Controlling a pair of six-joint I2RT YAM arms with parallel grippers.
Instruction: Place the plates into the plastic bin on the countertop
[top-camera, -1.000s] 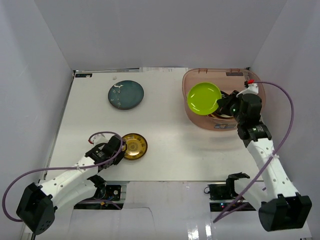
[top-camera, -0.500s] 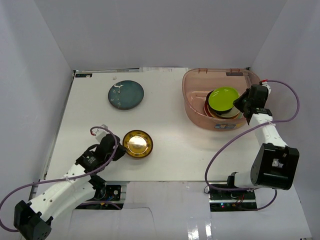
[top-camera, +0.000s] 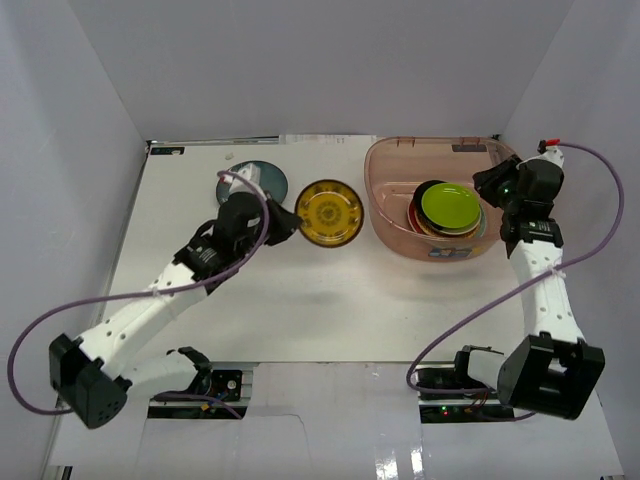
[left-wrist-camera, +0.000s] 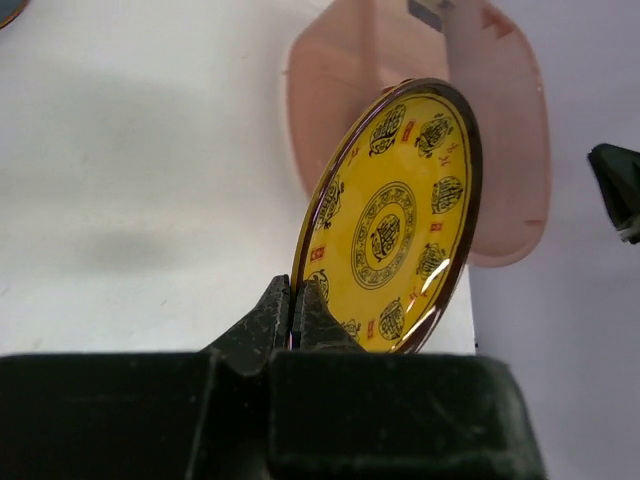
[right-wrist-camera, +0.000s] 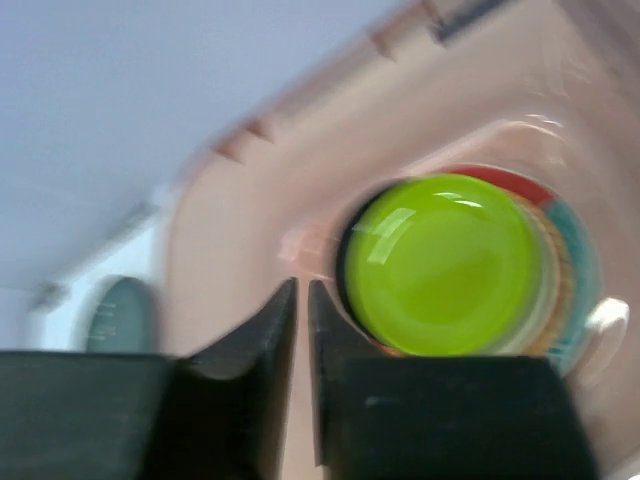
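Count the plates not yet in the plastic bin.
2. The yellow patterned plate is held by its rim in the left gripper, left of the plastic bin; the teal plate lies on the countertop further left, partly hidden behind the left arm.

Stretches the left arm (top-camera: 150, 300) from its near-left base far and rightward, out toward mid-table, forearm raised. Pinches the rim of a yellow plate (top-camera: 330, 212) in the left gripper (left-wrist-camera: 291, 300), jaws clamped on it, plate carried tilted, face up. Runs the right arm (top-camera: 545, 290) almost straight from its near-right base to the far right. Points the right gripper (right-wrist-camera: 302, 295) left and downward, fingers a narrow slit apart, nothing between them.
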